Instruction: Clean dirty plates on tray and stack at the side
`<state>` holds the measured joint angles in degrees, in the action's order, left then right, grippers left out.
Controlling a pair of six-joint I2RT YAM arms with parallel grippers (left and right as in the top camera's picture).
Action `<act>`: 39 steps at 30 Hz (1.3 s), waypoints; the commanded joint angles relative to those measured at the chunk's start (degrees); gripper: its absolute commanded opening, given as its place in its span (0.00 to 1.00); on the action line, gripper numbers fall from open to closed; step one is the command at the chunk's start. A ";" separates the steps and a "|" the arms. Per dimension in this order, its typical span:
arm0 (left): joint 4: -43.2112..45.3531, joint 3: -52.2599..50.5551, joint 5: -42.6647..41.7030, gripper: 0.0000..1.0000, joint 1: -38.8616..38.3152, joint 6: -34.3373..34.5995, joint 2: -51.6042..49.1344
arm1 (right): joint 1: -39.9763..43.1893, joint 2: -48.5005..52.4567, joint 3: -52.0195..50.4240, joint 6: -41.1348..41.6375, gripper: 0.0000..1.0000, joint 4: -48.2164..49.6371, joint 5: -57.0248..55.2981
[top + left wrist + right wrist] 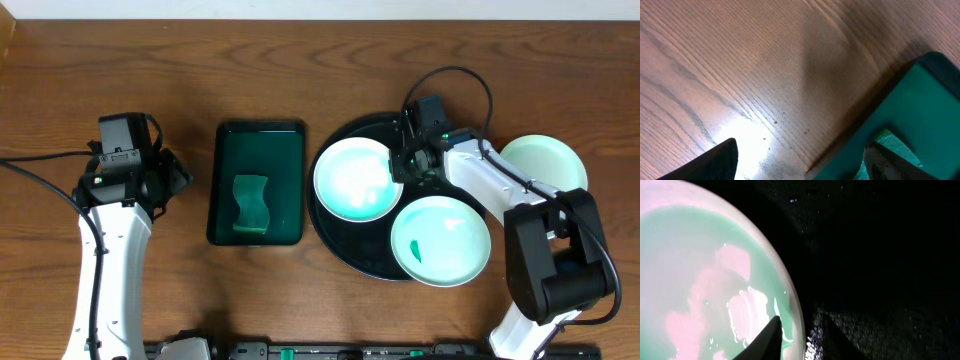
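**Right gripper at the rim of a plate on the tray; left gripper released.**

Two dirty plates are carried on the tray: the left plate and the front plate, on which a small green smear is seen. A third plate is set on the table just right of the tray, partly covered by the right arm. The right gripper is placed astride the left plate's rim, one finger over the mint-tinted inside and the other over the black tray; whether the rim is clamped cannot be told. The left gripper is spread wide and empty over the table beside the green rectangular tray, in which a green cloth is laid.
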<state>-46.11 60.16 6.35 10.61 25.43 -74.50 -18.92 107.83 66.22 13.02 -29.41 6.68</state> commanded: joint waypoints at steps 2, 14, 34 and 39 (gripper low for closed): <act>-0.13 0.87 0.35 0.80 0.24 -0.31 0.42 | -0.68 -0.79 -1.49 0.04 0.18 0.94 -0.39; -0.13 0.87 0.35 0.80 0.24 -0.31 0.42 | -0.68 -0.68 -3.06 0.20 0.14 3.91 -0.42; -0.13 0.87 0.35 0.80 0.24 -0.31 0.42 | -0.15 -6.86 -2.86 -1.57 0.01 3.34 -0.42; -0.13 0.87 0.35 0.81 0.24 -0.31 0.42 | -0.15 -8.57 -2.86 -2.82 0.01 2.86 -0.44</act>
<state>-46.09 60.16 6.35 10.61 25.43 -74.50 -18.90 101.01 63.55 11.79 -26.26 6.83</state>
